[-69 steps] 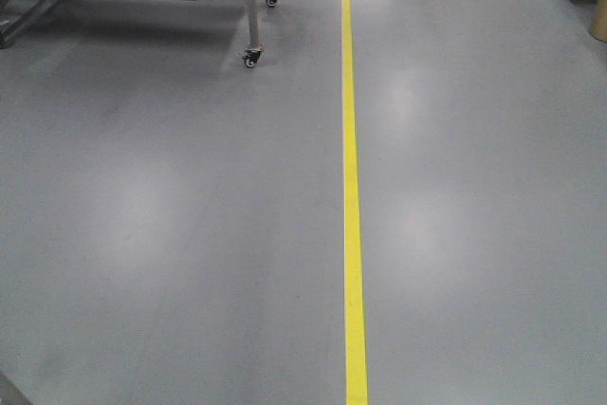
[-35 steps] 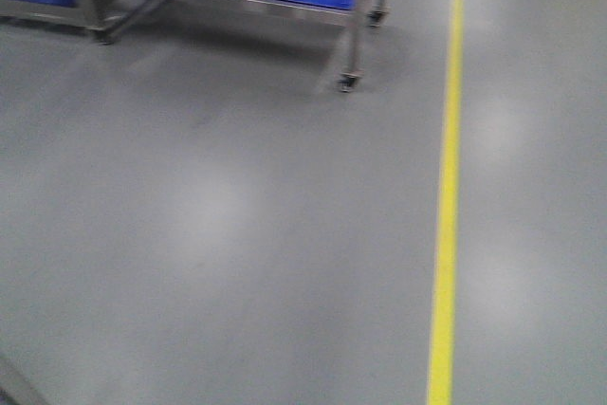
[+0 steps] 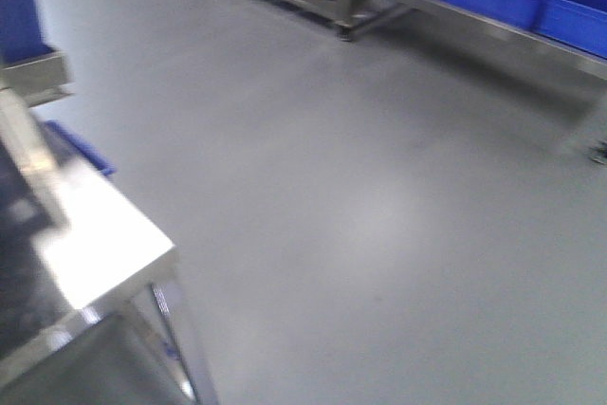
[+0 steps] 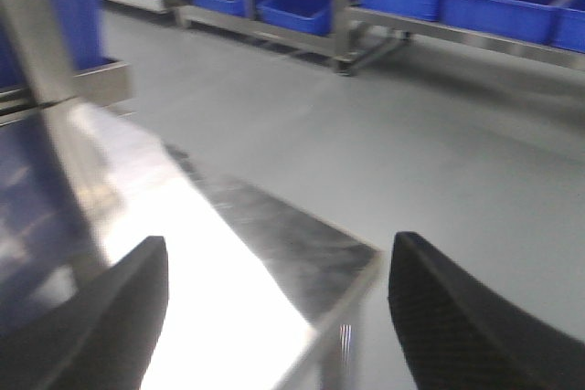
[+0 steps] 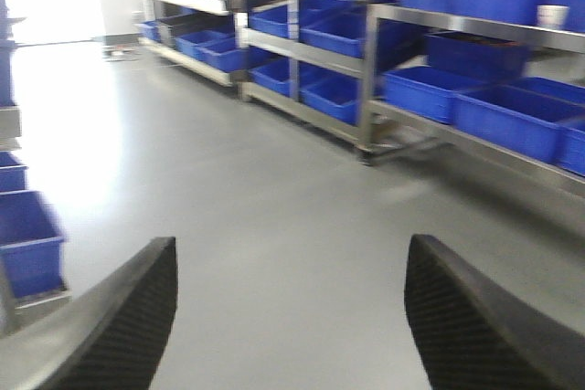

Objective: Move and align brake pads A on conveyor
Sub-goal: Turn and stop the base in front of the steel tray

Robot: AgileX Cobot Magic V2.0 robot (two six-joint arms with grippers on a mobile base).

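Since no brake pads A show in any view, I can't place them. Spread and empty: left end effector [image 4: 279, 258], right end effector [image 5: 291, 253]. Pads likely stiff, dense; I'd pinch backing-plate long edges.

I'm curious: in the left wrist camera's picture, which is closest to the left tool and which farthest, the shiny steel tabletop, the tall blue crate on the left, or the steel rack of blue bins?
1. Shiny steel tabletop, right beneath the left tool.
2. Tall blue crate, on the left, beyond the table.
3. Steel rack of blue bins, at the back, across the grey floor.
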